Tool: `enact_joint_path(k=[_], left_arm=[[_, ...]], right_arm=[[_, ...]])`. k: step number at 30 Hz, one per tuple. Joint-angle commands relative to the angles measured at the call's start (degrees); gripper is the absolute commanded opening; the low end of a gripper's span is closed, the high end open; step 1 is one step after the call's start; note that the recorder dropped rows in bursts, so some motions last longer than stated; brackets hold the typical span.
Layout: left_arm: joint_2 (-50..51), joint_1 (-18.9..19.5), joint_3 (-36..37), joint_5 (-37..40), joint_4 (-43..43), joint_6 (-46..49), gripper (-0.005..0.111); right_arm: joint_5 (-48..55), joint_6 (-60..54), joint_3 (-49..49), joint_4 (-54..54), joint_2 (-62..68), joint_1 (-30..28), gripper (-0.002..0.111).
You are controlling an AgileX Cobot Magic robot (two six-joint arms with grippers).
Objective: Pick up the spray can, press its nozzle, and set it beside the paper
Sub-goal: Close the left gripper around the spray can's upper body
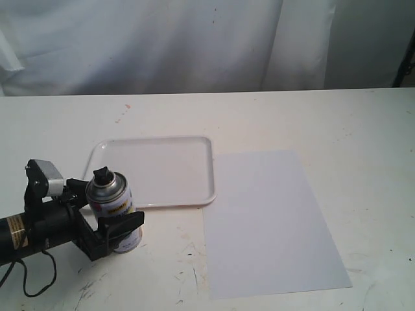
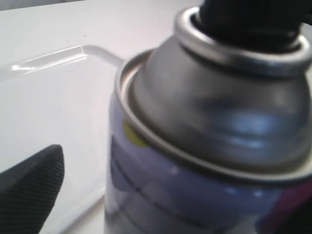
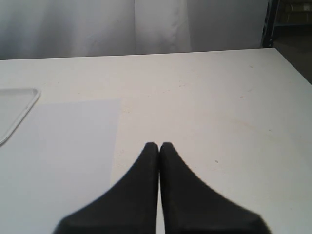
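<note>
Pickup looks like the step in hand, and it isn't finished. Over on the left, the left gripper (image 1: pixel 106 206) has its jaws spread wide either side of the spray can (image 1: pixel 117 207), which stands upright on the table (image 1: pixel 363 129) just in front of the white tray (image 1: pixel 155 172), near its left corner. In the left wrist view one finger pad (image 2: pixel 29 192) sits clear of the can's wall with tray showing in the gap, so nothing is clamped; the other pad is hidden. The black nozzle (image 1: pixel 102 175) sits untouched on the silver dome. Moving right, past the tray, the paper (image 1: pixel 269 220) lies flat, well apart from the can. Further right, the right gripper (image 3: pixel 159 146) hovers over the table, fingertips pressed together, holding nothing. By the look of it, closing, lifting, pressing and setting down beside the paper are all left to do
</note>
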Motion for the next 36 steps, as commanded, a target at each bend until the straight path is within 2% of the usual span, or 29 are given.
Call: enact_joint_path(k=[1, 24, 27, 28, 32, 36], left_arm=[[0.00, -0.02, -0.35, -0.92, -0.97, -0.76, 0.094], [0.00, -0.76, -0.87, -0.92, 0.81, -1.00, 0.094], [0.00, -1.94, -0.87, -0.92, 1.96, -1.30, 0.094], [0.00, -3.01, -0.87, -0.92, 1.72, -0.65, 0.094], [0.00, -3.24, -0.87, -0.92, -3.87, 1.06, 0.094], [0.00, -3.24, -3.71, -0.92, -1.96, -0.13, 0.094]], right_arm=[[-0.11, -0.10, 0.22, 0.12, -0.31, -0.48, 0.000], [-0.11, -0.10, 0.22, 0.12, -0.31, -0.48, 0.000], [-0.11, -0.10, 0.22, 0.12, -0.31, -0.48, 0.000], [-0.11, -0.10, 0.22, 0.12, -0.31, -0.48, 0.000], [-0.11, -0.10, 0.22, 0.12, -0.31, -0.48, 0.000], [-0.11, -0.10, 0.22, 0.12, -0.31, -0.48, 0.000]])
